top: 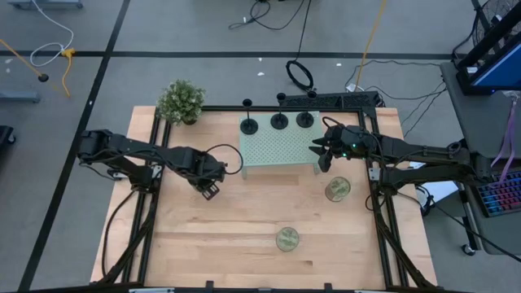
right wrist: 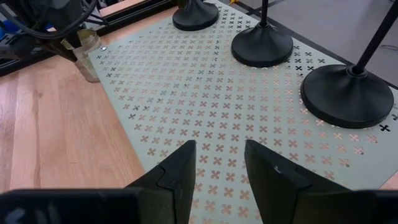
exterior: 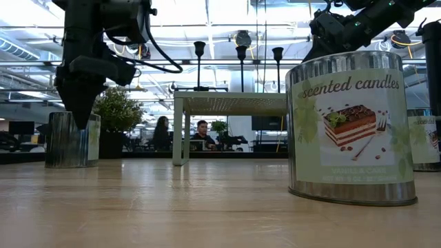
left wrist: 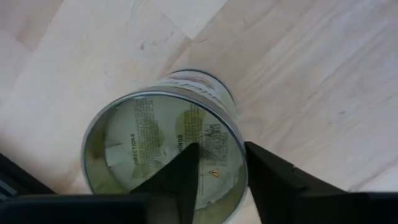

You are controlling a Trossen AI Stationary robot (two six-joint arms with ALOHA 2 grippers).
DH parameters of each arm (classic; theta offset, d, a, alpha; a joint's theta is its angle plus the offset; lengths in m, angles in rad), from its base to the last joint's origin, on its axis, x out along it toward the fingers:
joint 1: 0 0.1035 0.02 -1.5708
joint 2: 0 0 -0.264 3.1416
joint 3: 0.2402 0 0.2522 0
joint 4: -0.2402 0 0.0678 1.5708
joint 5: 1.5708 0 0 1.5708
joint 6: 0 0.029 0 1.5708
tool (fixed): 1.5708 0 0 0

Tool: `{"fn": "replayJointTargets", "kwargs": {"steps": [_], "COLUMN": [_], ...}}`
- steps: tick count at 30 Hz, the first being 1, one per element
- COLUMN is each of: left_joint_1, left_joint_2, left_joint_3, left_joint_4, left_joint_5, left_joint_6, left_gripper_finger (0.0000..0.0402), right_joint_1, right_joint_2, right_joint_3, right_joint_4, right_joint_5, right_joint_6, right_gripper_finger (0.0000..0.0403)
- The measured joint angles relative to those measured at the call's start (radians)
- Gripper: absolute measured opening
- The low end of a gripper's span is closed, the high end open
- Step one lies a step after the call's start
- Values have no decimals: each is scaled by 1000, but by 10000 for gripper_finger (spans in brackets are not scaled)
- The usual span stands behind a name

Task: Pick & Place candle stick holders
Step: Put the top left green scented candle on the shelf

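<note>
You had the three black disc-based candle stick holders [top: 279, 121] standing in a row on the pale green perforated rack [top: 277, 149]. Your right gripper [top: 322, 152] hovered open nearby, seemingly lined up to grasp; your left gripper [top: 208, 190] was closing on a greenish-gold tin [left wrist: 163, 149].

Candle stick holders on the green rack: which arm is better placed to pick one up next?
Right. The right pincer hovers open at the rack's edge, near the three candle stick holders. The left pincer is closing on a tin beside the rack, farther from them.
</note>
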Motion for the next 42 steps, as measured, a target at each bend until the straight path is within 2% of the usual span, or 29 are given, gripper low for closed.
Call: {"fn": "replayJointTargets", "kwargs": {"steps": [6,8,14,19,23,28,31,36,42], "left_joint_1": [-1,0,-29,-94,-162,-199,-166,-77,29], "left_joint_2": [-1,1,2,2,7,66,123,274,448], "left_joint_3": [7,18,120,284,441,648,758,920,1106], "left_joint_4": [2,-3,-1,-7,-2,-80,-172,-292,-340], "left_joint_5": [14,27,79,86,1,-80,-90,-27,1], "left_joint_6": [0,-11,-11,0,-46,12,51,245,429], "left_gripper_finger": [26,9,6,5,5,4,3,3,5], "right_joint_1": [0,0,0,0,0,0,0,0,0], "right_joint_2": [0,0,0,0,0,0,0,0,0], "right_joint_3": [0,0,0,0,0,0,0,0,0], "right_joint_4": [0,0,0,3,3,4,5,34,60], "right_joint_5": [0,0,0,0,0,0,0,0,-1], "right_joint_6": [0,0,0,0,0,0,0,0,-1], "right_gripper_finger": [130,130,130,130,130,130,130,130,130]}}
